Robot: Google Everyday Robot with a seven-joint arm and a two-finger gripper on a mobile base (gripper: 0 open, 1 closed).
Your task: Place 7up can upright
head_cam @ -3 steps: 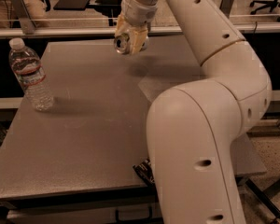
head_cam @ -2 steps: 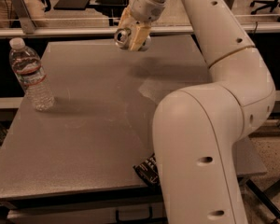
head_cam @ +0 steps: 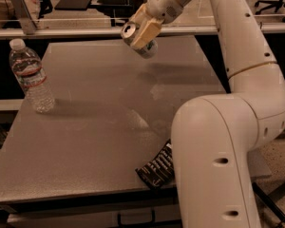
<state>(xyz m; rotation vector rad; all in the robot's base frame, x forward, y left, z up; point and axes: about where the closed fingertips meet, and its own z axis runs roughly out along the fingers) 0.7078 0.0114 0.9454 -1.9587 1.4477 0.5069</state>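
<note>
My gripper [head_cam: 140, 36] hangs above the far middle of the grey table [head_cam: 85, 118]. It is shut on the 7up can [head_cam: 133, 33], a small silvery can with a shiny metal end. The can is tilted, its top end pointing up and to the left, and it is held clear above the table surface. The gripper's tan fingers [head_cam: 145, 30] cover most of the can's side.
A clear plastic water bottle [head_cam: 31, 76] stands upright at the table's left side. A flat black snack packet [head_cam: 157, 166] lies near the front edge, partly behind my arm [head_cam: 228, 127]. A rail and desks run along the back.
The gripper with the can has moved slightly right and up, and the can has turned closer to upright. The bottle and packet have not moved.
</note>
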